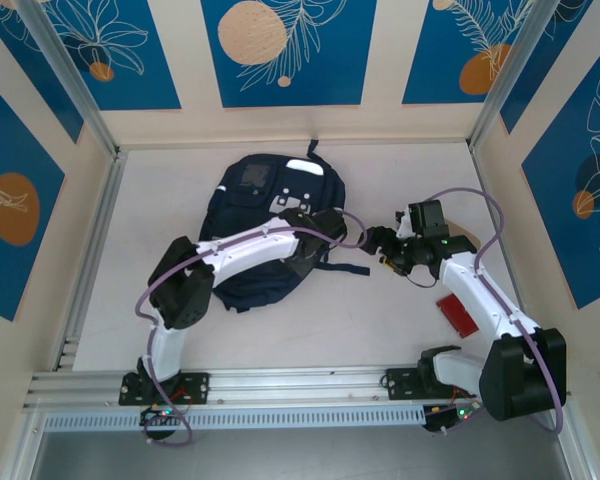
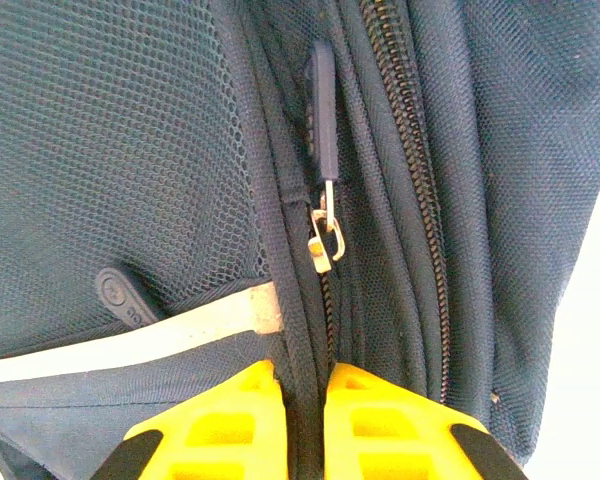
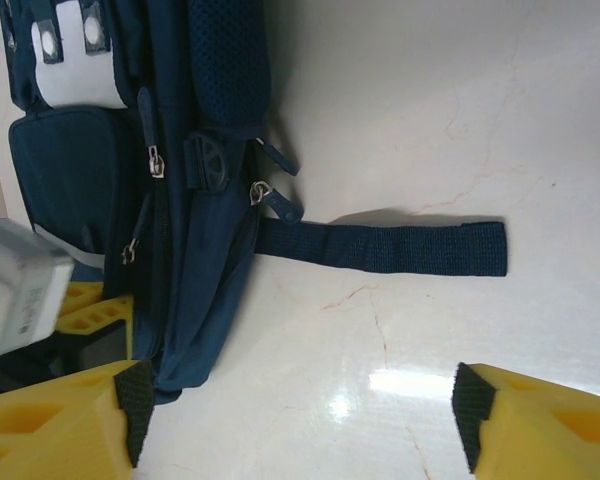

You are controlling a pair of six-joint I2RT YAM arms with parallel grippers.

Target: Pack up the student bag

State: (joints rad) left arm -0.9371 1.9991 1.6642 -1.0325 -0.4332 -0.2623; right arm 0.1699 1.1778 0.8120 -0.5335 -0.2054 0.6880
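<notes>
1. The student bag [image 1: 265,225] lies flat on the table [image 1: 410,170], left of centre and toward the back wall. Its top loop points at that wall and its white patches face up.
2. Your left arm reaches across the bag's lower right part. The left gripper [image 2: 305,430] sits at the bag's right side edge.
3. In the left wrist view, the yellow fingers [image 2: 220,420] stand almost together, with a ridge of navy fabric beside the zip line pinched between them. Record this gripper as clamped on the bag.
4. Just beyond those fingers a metal zip slider [image 2: 327,235] hangs on the track, with a dark pull tab [image 2: 323,110] above it. A second, closed zip runs parallel on the right.
5. A mesh side pocket [image 2: 100,150] lies to the left of the track. A pale reflective stripe [image 2: 130,335] runs along its lower edge.
6. A navy strap [image 3: 380,247] leaves the bag's side and lies flat on the table, pointing away from the bag.
7. The right gripper [image 3: 300,420] hovers over bare table just beside the bag. Its jaws are wide apart and hold nothing.
8. A flat red item [image 1: 458,312] lies on the table next to the right arm, well apart from the bag. You cannot tell from these views what it is.
</notes>
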